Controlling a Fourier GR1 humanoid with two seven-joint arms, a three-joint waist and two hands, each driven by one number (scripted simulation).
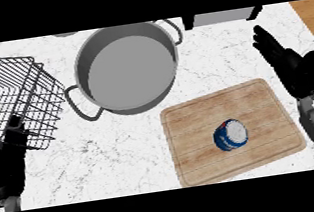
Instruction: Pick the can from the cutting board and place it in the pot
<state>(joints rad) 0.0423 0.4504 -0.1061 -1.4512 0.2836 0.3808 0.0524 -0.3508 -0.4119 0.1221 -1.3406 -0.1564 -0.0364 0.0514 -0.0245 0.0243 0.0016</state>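
Can (pixel 229 134): blue with a pale top, standing upright on the cutting board (pixel 192 123), a little right of the board's middle; nothing touches it.
Cutting board: light wood, lying flat on the white marbled table (pixel 121 143), slightly turned, at the lower right.
Pot (pixel 126 68): grey metal with two side handles, just beyond the board's upper left corner, close to it but apart.
Right hand (pixel 294 69): black, at the right edge just beside the board's right side, fingers straight and pointing up, holding nothing, clear of the can.
Left hand (pixel 4 165): black, at the lower left, fingers relaxed and pointing up, holding nothing, in front of the rack's near edge.
Wire dish rack (pixel 10 98): dark, on the left of the table, near the pot.
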